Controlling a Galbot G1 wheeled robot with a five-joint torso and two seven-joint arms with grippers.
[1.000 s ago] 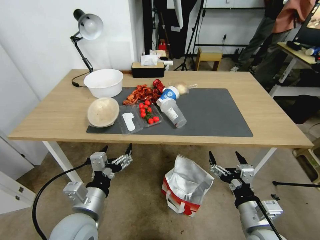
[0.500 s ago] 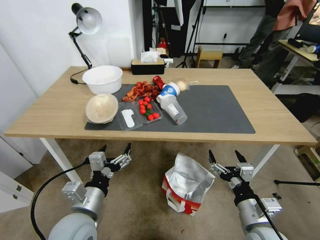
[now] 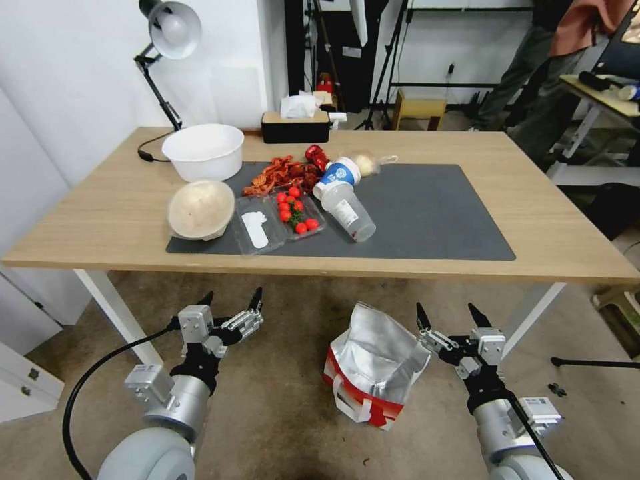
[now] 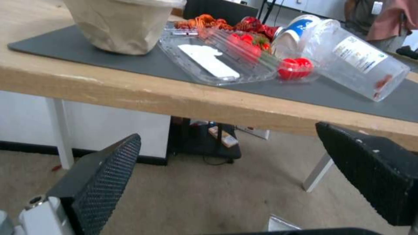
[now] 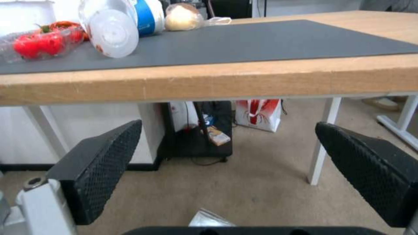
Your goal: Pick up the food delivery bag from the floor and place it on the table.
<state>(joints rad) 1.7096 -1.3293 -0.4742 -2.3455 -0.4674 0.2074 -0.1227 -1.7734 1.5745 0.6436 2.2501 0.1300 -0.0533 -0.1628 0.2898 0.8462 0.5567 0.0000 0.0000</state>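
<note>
The food delivery bag (image 3: 373, 367) sits on the floor (image 3: 280, 407) in front of the table (image 3: 567, 220), red and white outside, with its crinkly silver foil top gaping. My left gripper (image 3: 233, 297) hovers open to the bag's left, well apart from it. My right gripper (image 3: 447, 312) hovers open just right of the bag's foil top. Both point toward the table's front edge. In the left wrist view the open gripper (image 4: 226, 137) faces the table edge (image 4: 174, 98). In the right wrist view the open gripper (image 5: 228, 125) faces the table edge (image 5: 261, 83), with a foil corner (image 5: 211, 220) below.
On the table's grey mat (image 3: 427, 220) lie a covered paper bowl (image 3: 200, 210), a tomato tray (image 3: 297, 217) and tipped plastic cups (image 3: 343, 203), with a white bowl beside the mat. White table legs (image 3: 110, 307) flank the bag. A black tripod leg (image 3: 593, 363) lies on the floor to the right.
The whole head view has shifted: the table looks a little higher and wider, so the camera has moved. Both grippers stay open and the bag lies where it was.
</note>
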